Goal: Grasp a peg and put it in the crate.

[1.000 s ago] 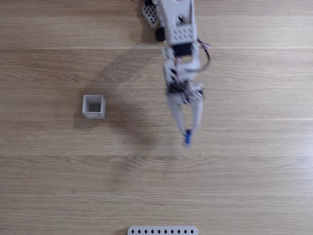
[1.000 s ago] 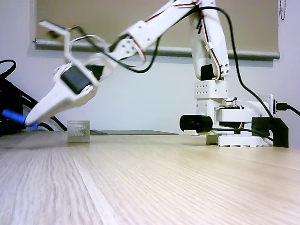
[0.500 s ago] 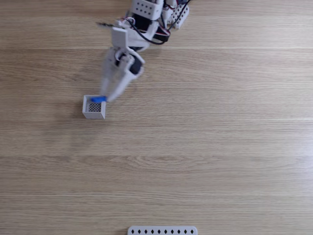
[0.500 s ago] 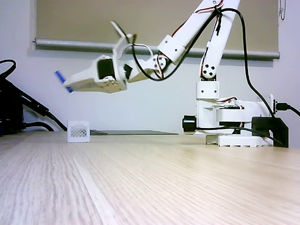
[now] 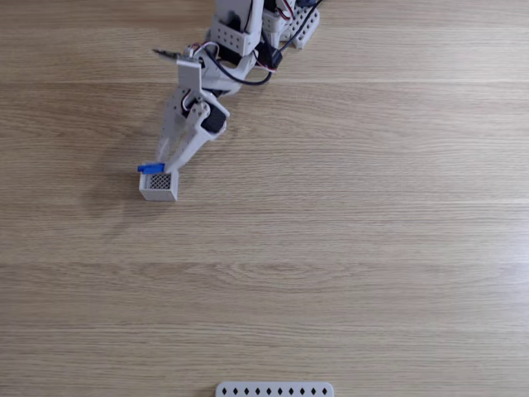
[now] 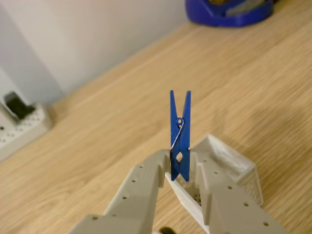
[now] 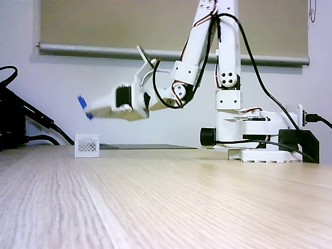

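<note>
Wrist view: gripper [image 6: 179, 168] pinches blue peg [image 6: 180, 134] at its lower end | peg held above crate [image 6: 234, 170], off the table | likely light, stiff plastic; side grip suits.

"Where's that slim bright blue clothes-peg [image 6: 179, 141]?"

"Up in the air, pinched at its lower end, above the small white square open-topped crate [image 5: 158, 184] with the dark mesh bottom, standing on the wooden table."
</note>
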